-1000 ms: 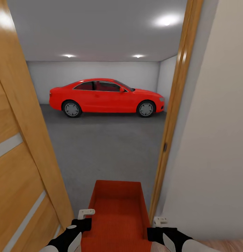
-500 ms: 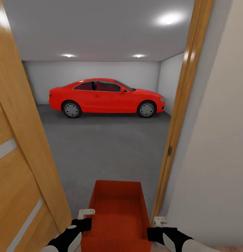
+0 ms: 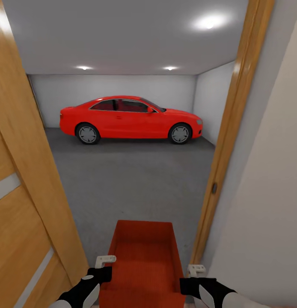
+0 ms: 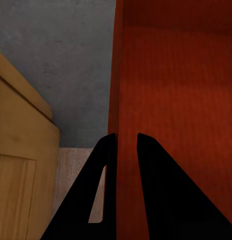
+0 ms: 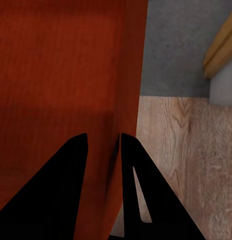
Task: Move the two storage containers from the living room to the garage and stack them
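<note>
Now 1 storage container (image 3: pixel 143 261) between both claws, left claw (image 4: pixel 127 142) and right claw (image 5: pixel 104 141) each clenched on a side wall.

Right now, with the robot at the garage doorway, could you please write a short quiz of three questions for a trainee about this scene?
1. True or false: each claw pinches a side wall of the storage container.
2. Multiple choice: the red car stands (a) in the doorway, (b) by the far wall, (c) behind the robot.
3. Fill in: the open wooden door is on the robot's ___ side.

Key: 1 true, the left claw and the right claw each straddle a wall. 2 b. 3 left.
</note>
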